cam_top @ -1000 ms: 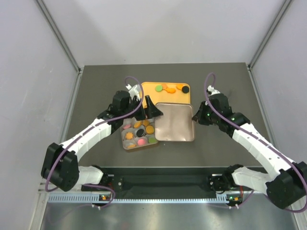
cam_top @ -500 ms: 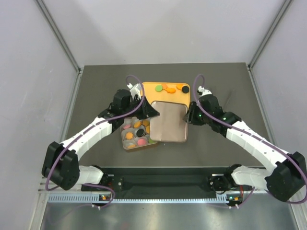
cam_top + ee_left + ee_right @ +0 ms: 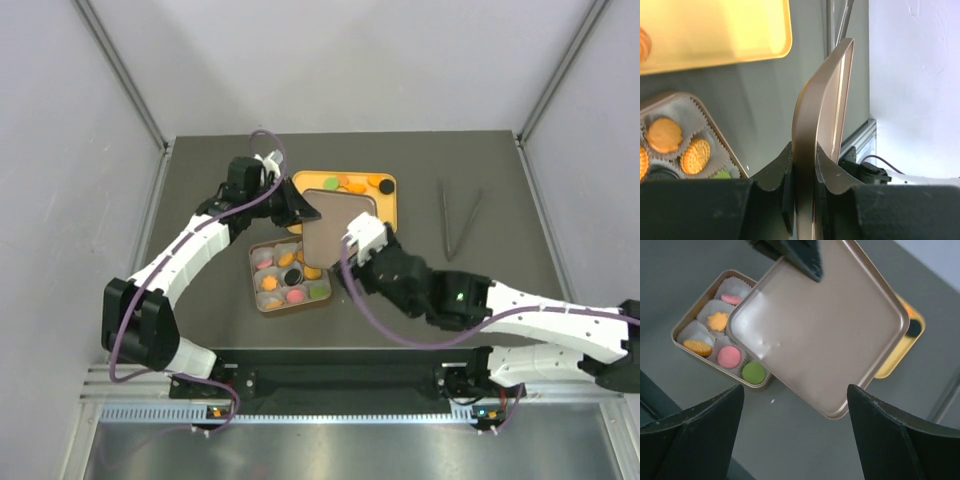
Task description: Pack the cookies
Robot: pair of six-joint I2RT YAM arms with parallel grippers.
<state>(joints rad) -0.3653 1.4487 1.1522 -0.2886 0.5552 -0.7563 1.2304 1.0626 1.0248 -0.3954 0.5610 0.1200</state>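
The left gripper (image 3: 805, 165) is clenching one edge of the bronze lid (image 3: 825, 330), its fingers (image 3: 780, 170) pressing on both faces. The lid is hanging tilted at the centre of the top view, overlapping the right part of the open tin (image 3: 675, 333) and the near edge of the yellow tray (image 3: 715, 30). The right gripper (image 3: 795, 390) is hovering released just below the lid, its jaws spread wide and touching nothing. Cookies (image 3: 729, 356) are sitting in paper cups inside the tin, left of centre; more are lying along the tray's upper edge. Tongs (image 3: 449, 250) are resting on the table (image 3: 200, 180), well apart at the right.
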